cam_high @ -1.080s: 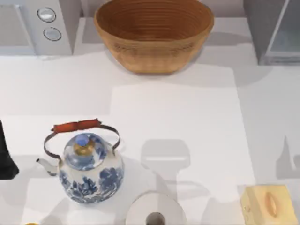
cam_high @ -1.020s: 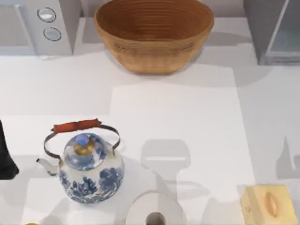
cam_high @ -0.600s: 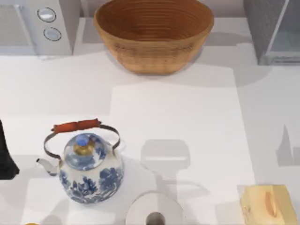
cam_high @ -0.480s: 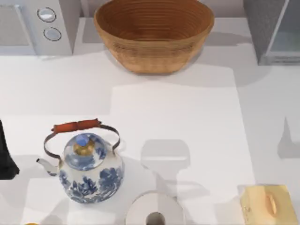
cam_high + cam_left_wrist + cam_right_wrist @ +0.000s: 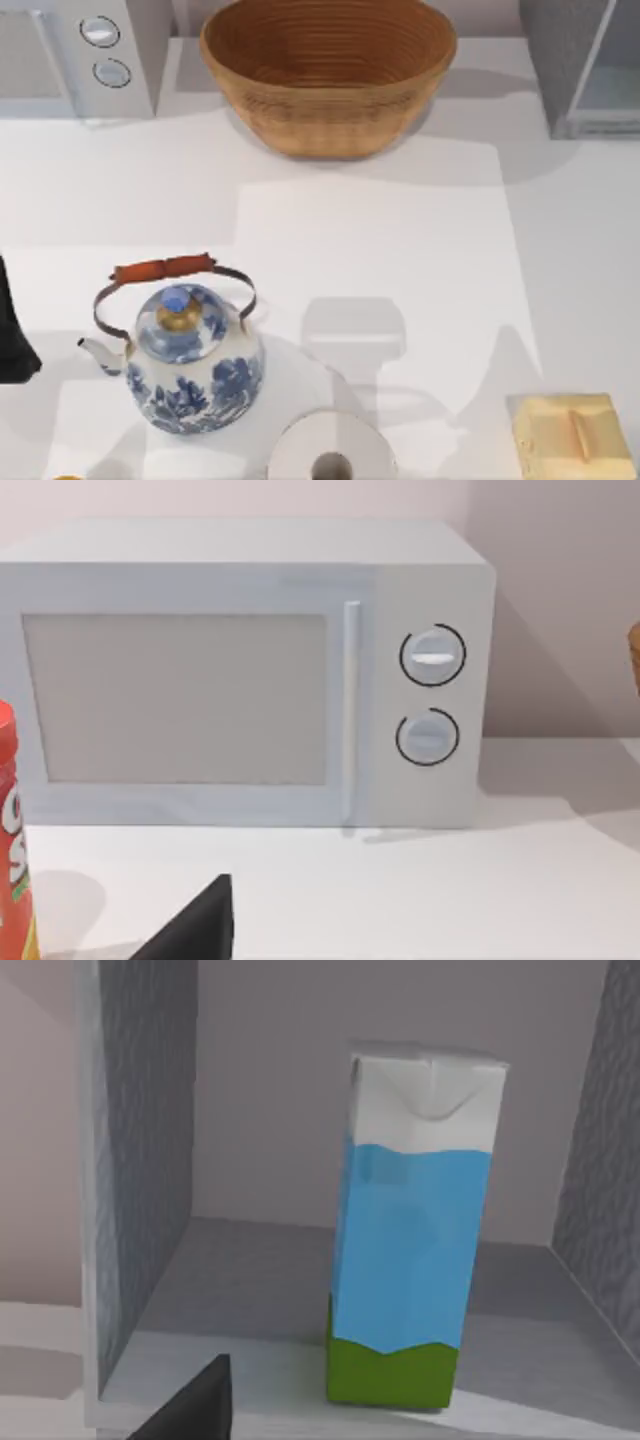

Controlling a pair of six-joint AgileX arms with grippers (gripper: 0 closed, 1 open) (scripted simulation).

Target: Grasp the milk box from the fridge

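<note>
The milk box [image 5: 415, 1230] stands upright on the floor of the fridge [image 5: 145, 1160]. It has a white top, light-blue sides and a green base. It sits a short way ahead of my right gripper [image 5: 195, 1410], of which a black tip shows at the picture's lower edge, apart from the carton. From above, the fridge [image 5: 562, 60] is the grey box at the table's back right, with its pale glassy panel [image 5: 610, 70]. My left arm [image 5: 12, 335] is parked at the table's left edge, facing the white microwave [image 5: 250, 670].
A wicker basket [image 5: 328, 75] stands at the back middle and the microwave [image 5: 95, 55] at the back left. A blue-and-white kettle [image 5: 190, 365], a paper roll [image 5: 330, 452] and a pale yellow box [image 5: 572, 435] line the front. A red can [image 5: 10, 830] stands near the left gripper.
The shadow on the table's right side has moved from the right edge toward the front, next to the yellow box. The left arm has not moved.
</note>
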